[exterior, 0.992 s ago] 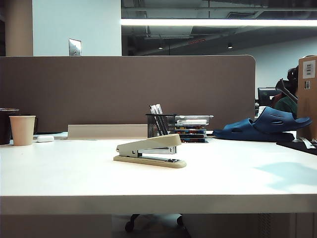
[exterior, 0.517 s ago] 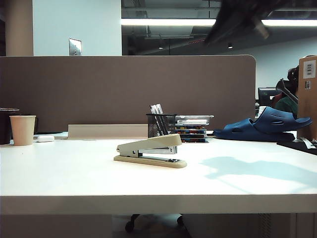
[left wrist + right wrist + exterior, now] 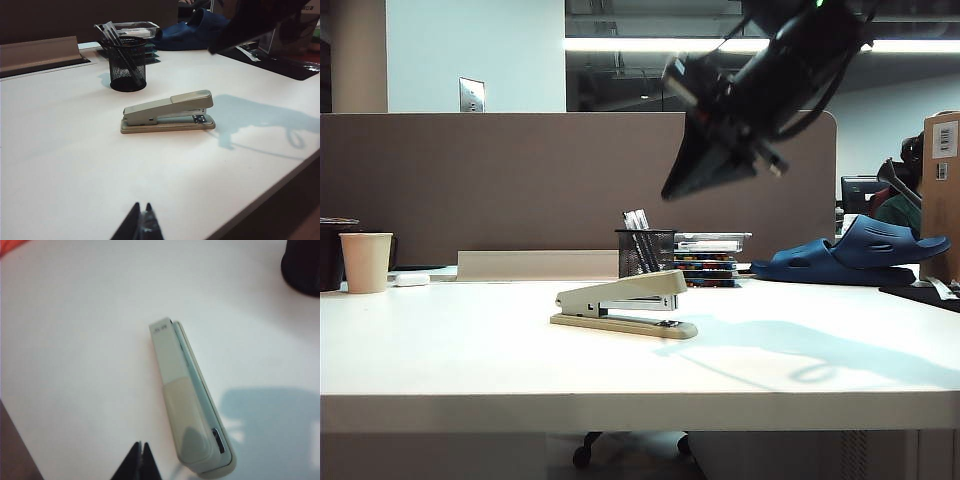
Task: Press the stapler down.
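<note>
The stapler sits flat on the white surface, roughly in the middle, top arm raised at its usual resting angle, untouched. Just behind it stands a black mesh pen cup, with a stack of trays beside that. High above and off to the right hangs the right end effector, its dark fingers drawn together to a point, well clear of the stapler, throwing a long shadow across the surface. From its own wrist camera, those fingertips look pressed together, hovering to the left of the stapler's front end. The left end effector is low at the near edge of the surface, fingers together too, well apart from the stapler. Far left, a paper cup.
</note>
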You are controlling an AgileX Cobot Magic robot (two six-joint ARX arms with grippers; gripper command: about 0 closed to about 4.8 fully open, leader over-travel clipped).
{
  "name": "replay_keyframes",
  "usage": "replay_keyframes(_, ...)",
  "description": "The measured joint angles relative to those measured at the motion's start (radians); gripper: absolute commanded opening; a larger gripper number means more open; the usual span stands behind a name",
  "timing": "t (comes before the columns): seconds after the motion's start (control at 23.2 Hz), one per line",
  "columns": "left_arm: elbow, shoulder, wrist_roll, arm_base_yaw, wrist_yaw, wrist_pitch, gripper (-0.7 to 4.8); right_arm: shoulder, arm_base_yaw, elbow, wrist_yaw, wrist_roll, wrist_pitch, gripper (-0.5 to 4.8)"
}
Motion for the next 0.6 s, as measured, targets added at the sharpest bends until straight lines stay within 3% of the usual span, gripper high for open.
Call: replay_keyframes(0.6,0.000,0.000,0.000,0.000,0.000,0.000,-0.06,0.108,0.000,0.000,0.008,0.000,0.015,-0.09)
